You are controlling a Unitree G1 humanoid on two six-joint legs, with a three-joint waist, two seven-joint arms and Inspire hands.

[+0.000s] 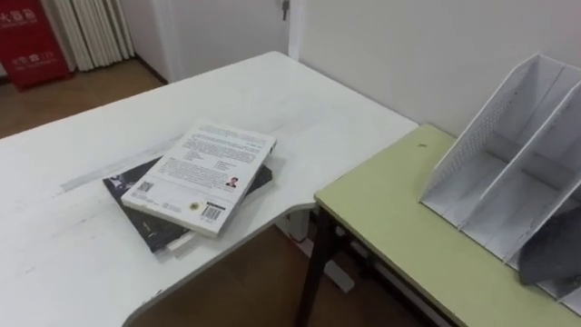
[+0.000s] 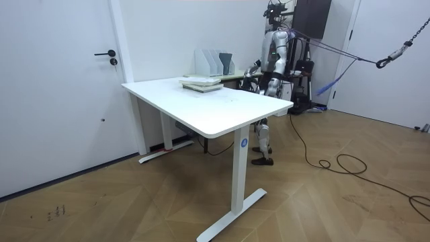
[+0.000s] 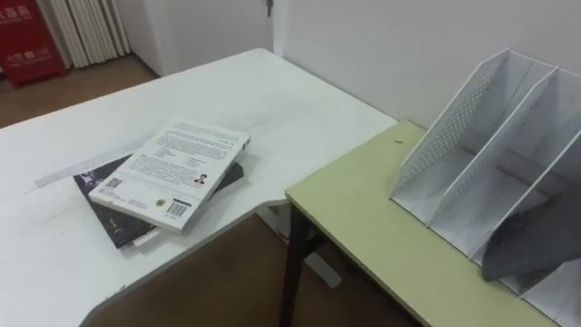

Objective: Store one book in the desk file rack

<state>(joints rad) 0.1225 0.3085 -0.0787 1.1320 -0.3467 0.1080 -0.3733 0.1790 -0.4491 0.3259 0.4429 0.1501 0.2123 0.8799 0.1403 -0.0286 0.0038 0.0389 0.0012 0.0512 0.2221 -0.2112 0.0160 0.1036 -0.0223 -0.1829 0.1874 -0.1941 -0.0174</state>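
A broad white L-shaped worktop point(image 1: 54, 182) spreads across the left of the eye views, its inner edge curving towards the robot. Just beside it on the right stands a lower pale green worktop on dark legs point(image 1: 390, 227), set against the white wall. In the room view the robot stands upright behind the far end of the white worktop, facing that wall, with a white door with a dark handle point(image 2: 60, 87) further along on the room view's left.

At the back of the green worktop, close to the wall, sits a white perforated metal file rack point(image 1: 481, 136) with slanted dividers, its slots opening towards the robot. A dark grey panel point(image 1: 554, 250) leans in the slot nearest the right edge.

A red cabinet point(image 1: 27, 41) stands on the wooden floor beyond the white worktop.

The task's thing, a white paperback book lying back cover up point(image 1: 204, 173), lies flat on the white worktop near its inner curve, well apart from the rack. It rests askew on top of a black-covered book point(image 1: 123, 184), whose corners stick out beneath it.

In the room view a robot hand point(image 2: 250, 72) is held low in front of the body; whether it is open or closed cannot be told.
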